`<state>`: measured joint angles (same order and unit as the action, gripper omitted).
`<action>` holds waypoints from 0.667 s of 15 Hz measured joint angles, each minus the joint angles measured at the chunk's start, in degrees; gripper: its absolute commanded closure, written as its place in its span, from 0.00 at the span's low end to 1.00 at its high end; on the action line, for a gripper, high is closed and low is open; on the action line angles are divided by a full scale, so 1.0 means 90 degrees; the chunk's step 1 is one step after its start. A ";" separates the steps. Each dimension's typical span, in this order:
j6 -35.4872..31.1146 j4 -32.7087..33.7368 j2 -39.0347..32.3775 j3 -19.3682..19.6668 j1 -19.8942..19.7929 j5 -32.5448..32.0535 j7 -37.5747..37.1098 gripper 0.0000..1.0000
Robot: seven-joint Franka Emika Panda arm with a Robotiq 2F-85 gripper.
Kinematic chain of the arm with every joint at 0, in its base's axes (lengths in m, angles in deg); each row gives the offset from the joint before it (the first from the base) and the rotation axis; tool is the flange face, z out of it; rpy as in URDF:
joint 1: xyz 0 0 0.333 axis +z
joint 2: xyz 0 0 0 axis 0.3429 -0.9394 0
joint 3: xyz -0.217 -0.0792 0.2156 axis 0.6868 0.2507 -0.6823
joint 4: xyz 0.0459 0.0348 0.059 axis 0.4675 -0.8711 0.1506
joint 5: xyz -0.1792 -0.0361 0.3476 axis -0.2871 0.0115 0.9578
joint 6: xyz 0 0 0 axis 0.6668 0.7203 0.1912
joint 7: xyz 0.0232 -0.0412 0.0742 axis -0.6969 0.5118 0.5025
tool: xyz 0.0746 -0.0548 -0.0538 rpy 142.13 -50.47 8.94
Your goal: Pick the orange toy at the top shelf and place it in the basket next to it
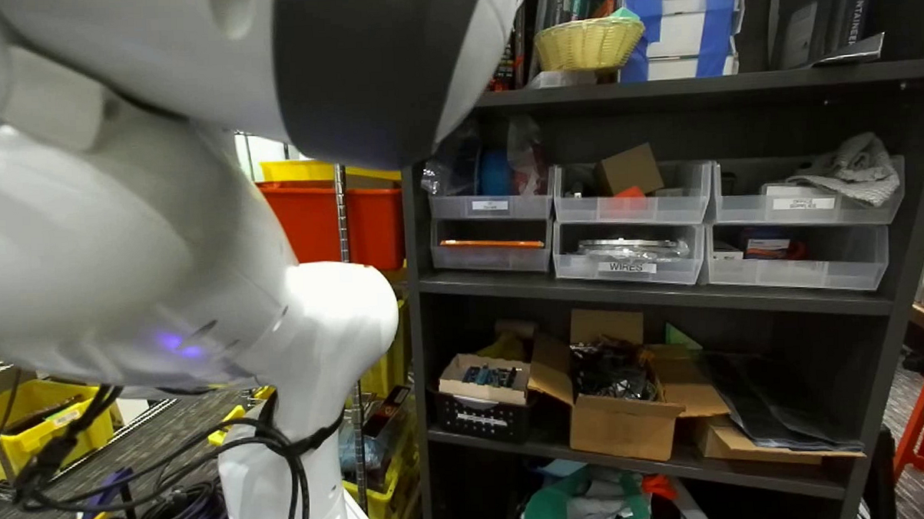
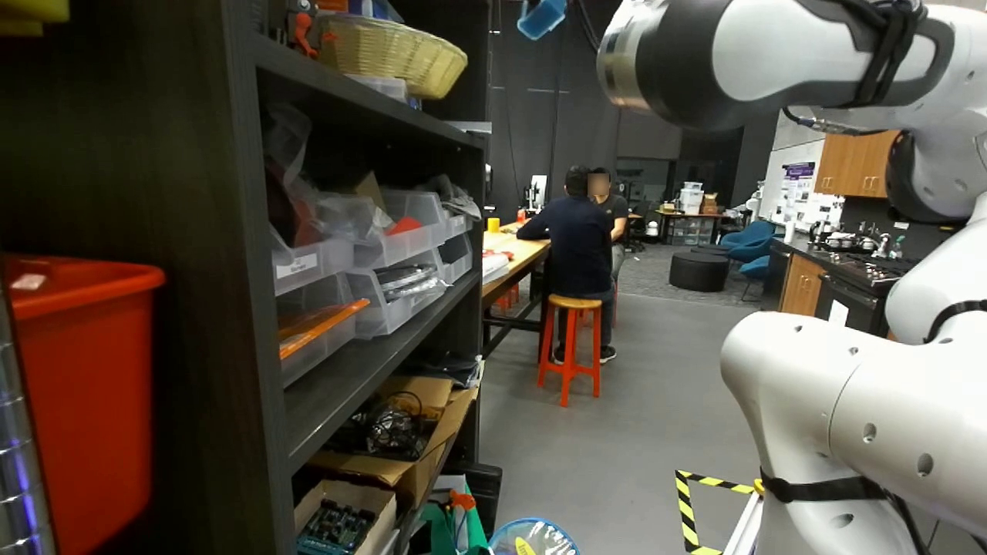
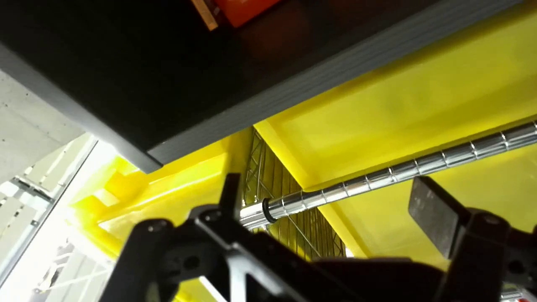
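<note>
Jaws: gripper [image 3: 326, 188] shown in the wrist view only; fingers [image 3: 432, 216] set wide apart, background seen through the gap.
Beyond fingertips: gap crossed by a chrome post [image 3: 356, 186], backed by yellow bins [image 3: 398, 113].
Above jaws in frame: dark panel [image 3: 138, 75]; orange-red object [image 3: 247, 8] cut by the frame edge, can't be identified.
Orange toy [image 2: 303, 31]: clear of the jaws, placed on the top shelf [image 1: 702, 87] just beside the basket [image 1: 589, 48]; made out in an exterior view only; contact with basket can't be told.
Basket: outside the jaws, shown in both exterior views; pale box [image 1: 563, 78] seen underneath; green item [image 1: 624, 13] visible over the rim in an exterior view, in or behind can't be told.
WIRES label [image 1: 627, 268]: readable in an exterior view only, on a clear bin [image 1: 577, 265] below the top shelf.
Arm [image 2: 848, 393]: raised and bent; top link carried roughly level along the upper edge in an exterior view; end bearing the jaws cut off in both.
</note>
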<state>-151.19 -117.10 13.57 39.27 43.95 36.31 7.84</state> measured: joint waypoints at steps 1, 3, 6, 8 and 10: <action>0.0000 0.0082 -0.0015 0.0000 0.0015 0.0001 0.0296 0.00; 0.0000 0.0182 -0.0020 0.0024 0.0097 -0.0006 0.0942 0.00; 0.0003 0.0160 -0.0026 0.0286 0.0459 -0.0210 0.1996 0.00; 0.0002 0.0121 -0.0047 0.0590 0.0727 -0.0309 0.2690 0.00; 0.0001 0.0113 -0.0076 0.0762 0.0798 -0.0307 0.2976 0.00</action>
<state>-151.18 -116.09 12.89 46.12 51.13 33.54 34.62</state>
